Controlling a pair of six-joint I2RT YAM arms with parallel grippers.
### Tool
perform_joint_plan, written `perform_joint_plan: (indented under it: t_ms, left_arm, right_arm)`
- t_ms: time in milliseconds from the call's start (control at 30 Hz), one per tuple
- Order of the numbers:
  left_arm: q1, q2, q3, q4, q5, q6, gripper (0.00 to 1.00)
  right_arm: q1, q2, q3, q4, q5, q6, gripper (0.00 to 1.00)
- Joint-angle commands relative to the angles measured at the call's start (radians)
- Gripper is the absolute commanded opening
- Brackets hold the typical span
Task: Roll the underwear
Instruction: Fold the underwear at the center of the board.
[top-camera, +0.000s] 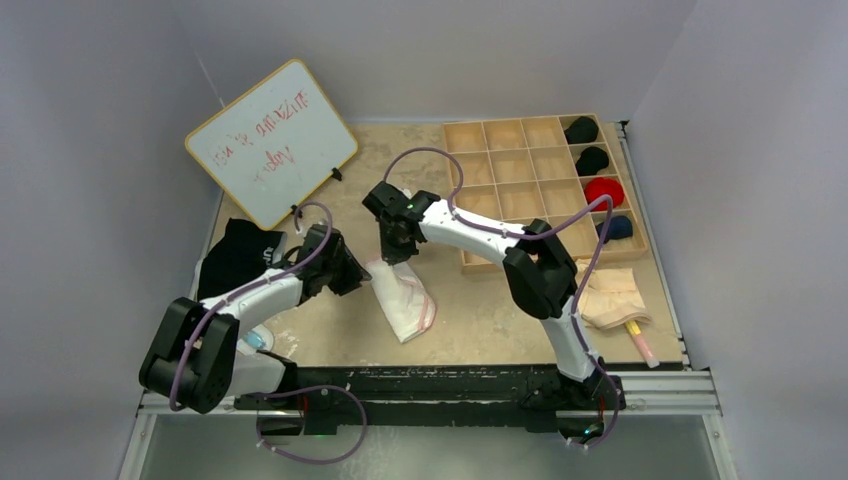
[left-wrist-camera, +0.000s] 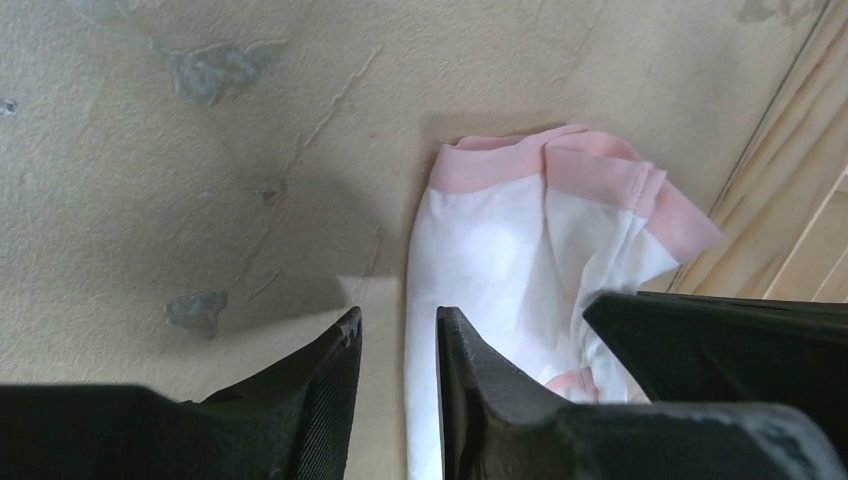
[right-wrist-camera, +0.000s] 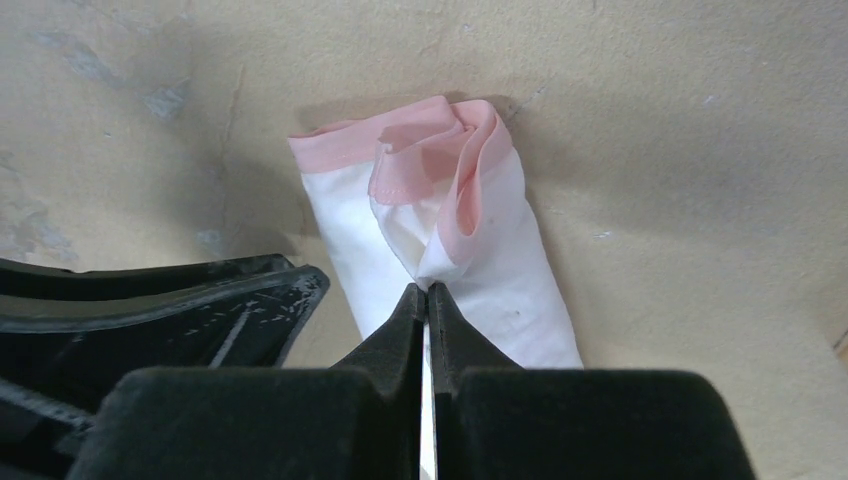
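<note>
The white underwear (top-camera: 407, 300) with pink trim lies folded into a long strip on the beige table. My right gripper (top-camera: 393, 253) is at its far end, shut on a raised fold of white cloth (right-wrist-camera: 440, 255) just behind the pink waistband; its tips (right-wrist-camera: 427, 288) are pressed together. My left gripper (top-camera: 360, 277) is open just left of the strip. In the left wrist view its jaws (left-wrist-camera: 397, 318) stand a small gap apart over the left edge of the underwear (left-wrist-camera: 500, 250), holding nothing. The right gripper's finger (left-wrist-camera: 720, 340) shows at the right there.
A wooden compartment tray (top-camera: 520, 170) stands at the back right, with black, red and blue rolled items in its right column. A whiteboard (top-camera: 270, 140) leans at the back left. A black garment (top-camera: 235, 255) lies left, a beige garment (top-camera: 610, 295) and a pink pen (top-camera: 637, 340) right.
</note>
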Motion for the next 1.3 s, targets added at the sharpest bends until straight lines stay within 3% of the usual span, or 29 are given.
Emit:
perform_joint_plan:
  t_ms: [0, 500, 933, 1100, 1267]
  left_arm:
    - [0.009, 0.009, -0.016, 0.048, 0.012, 0.012, 0.29]
    - [0.011, 0.051, -0.031, 0.100, 0.029, 0.021, 0.18]
    - [0.011, 0.015, -0.052, 0.097, 0.024, 0.001, 0.15]
    - [0.011, -0.011, -0.054, 0.060, 0.001, 0.003, 0.15]
    - [0.011, -0.065, -0.069, 0.001, -0.044, -0.025, 0.30]
  right_arm:
    - [0.015, -0.012, 0.034, 0.034, -0.015, 0.087, 0.00]
    - [0.043, 0.031, 0.053, 0.095, -0.050, 0.160, 0.00]
    - [0.053, 0.048, 0.036, 0.143, -0.084, 0.179, 0.00]
    - [0.052, 0.063, 0.005, 0.136, -0.133, 0.206, 0.00]
    - [0.052, 0.070, -0.008, 0.162, -0.153, 0.203, 0.00]
